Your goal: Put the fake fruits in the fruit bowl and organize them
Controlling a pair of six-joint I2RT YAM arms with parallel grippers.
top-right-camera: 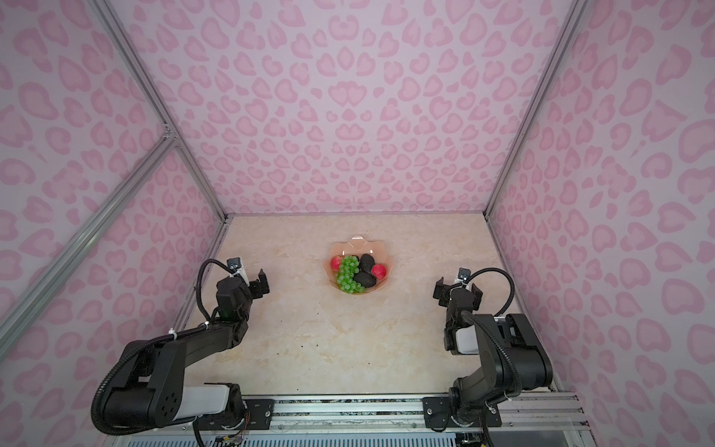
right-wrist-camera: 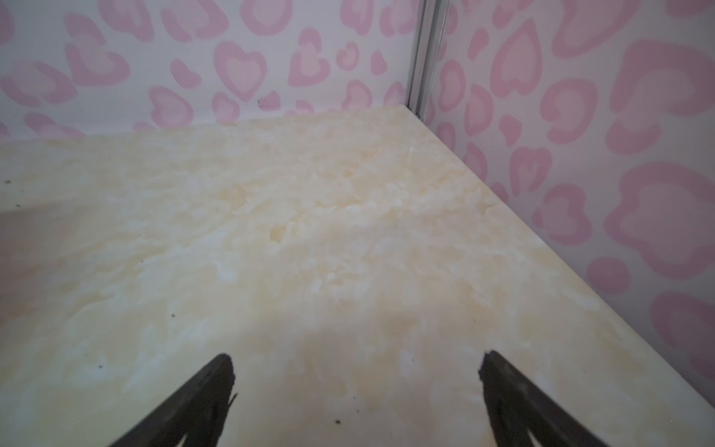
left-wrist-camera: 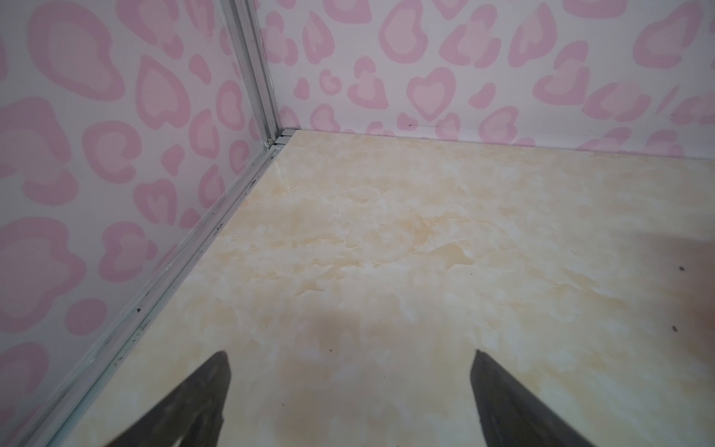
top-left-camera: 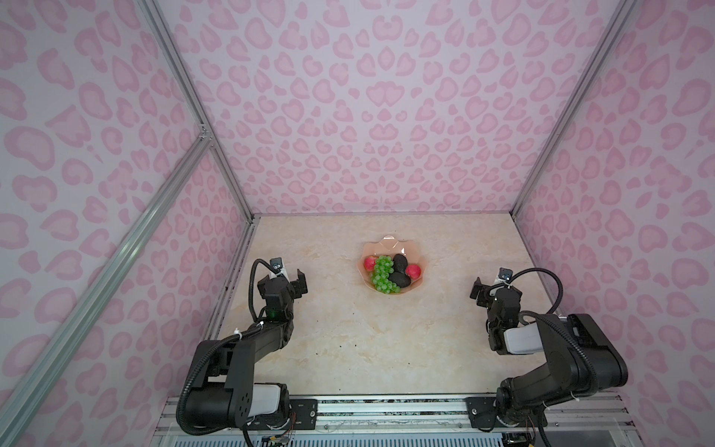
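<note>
On my left, the left gripper (top-left-camera: 291,281) hangs above the marble-look table (top-left-camera: 348,340) near the left wall, well apart from the bowl. Its wrist view shows its jaws spread wide with nothing between them, only bare tabletop under the left gripper (left-wrist-camera: 350,356). Moving toward the middle, the fruit bowl (top-left-camera: 390,242) sits on the table toward the back, and I see the fruit inside it in both top views. A red-pink fruit (top-left-camera: 370,263) lies at its left edge and the grapes (top-left-camera: 381,275) run alongside it down to the near rim. Two dark avocados (top-left-camera: 399,271) are touching each other just right of the grapes; I cannot make out a third. A second red-pink fruit (top-left-camera: 414,271) rests against them at the right edge. On my right, the right gripper (top-left-camera: 492,288) is raised near the right wall, jaws likewise parted and empty, and the right gripper (right-wrist-camera: 356,358) sees only table.
</note>
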